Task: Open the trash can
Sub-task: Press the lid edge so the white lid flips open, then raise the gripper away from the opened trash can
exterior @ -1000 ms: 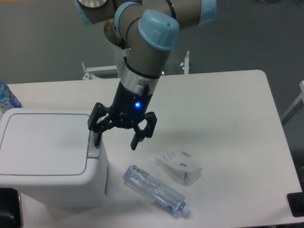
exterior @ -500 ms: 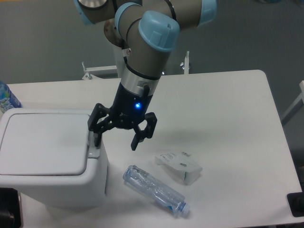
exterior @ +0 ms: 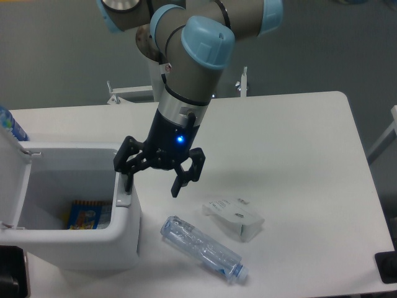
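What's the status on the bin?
Gripper open, one finger down on the grey push-button tab. Trash can lid swung up, a colourful packet visible inside. Nothing in the way.

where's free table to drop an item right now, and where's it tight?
Free: the right half of the table, from the white packet out to the right edge, and the far strip behind the gripper. Tight: the front left, where the trash can, plastic bottle and packet sit close together, with the gripper's open fingers at the can's button tab.
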`<control>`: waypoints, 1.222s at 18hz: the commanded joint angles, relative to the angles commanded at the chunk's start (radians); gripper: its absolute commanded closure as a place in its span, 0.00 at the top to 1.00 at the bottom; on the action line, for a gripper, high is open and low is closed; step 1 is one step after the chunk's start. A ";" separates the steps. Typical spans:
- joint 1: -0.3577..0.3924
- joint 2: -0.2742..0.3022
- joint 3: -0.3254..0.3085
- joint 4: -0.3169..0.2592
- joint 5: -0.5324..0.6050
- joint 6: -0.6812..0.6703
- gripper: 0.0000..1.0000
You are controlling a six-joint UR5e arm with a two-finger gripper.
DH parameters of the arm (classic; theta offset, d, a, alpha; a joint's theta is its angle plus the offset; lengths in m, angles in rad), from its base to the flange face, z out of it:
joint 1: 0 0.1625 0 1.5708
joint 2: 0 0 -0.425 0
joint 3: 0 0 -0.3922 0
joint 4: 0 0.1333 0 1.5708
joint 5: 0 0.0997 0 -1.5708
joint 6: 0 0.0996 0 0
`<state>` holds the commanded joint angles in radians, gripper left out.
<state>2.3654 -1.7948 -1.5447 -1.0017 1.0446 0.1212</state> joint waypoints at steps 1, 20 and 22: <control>0.000 0.002 0.000 0.000 0.000 0.000 1.00; 0.075 0.018 0.141 0.037 0.300 0.014 1.00; 0.103 0.014 0.167 0.038 0.374 0.034 1.00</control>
<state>2.4680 -1.7809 -1.3776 -0.9633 1.4187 0.1548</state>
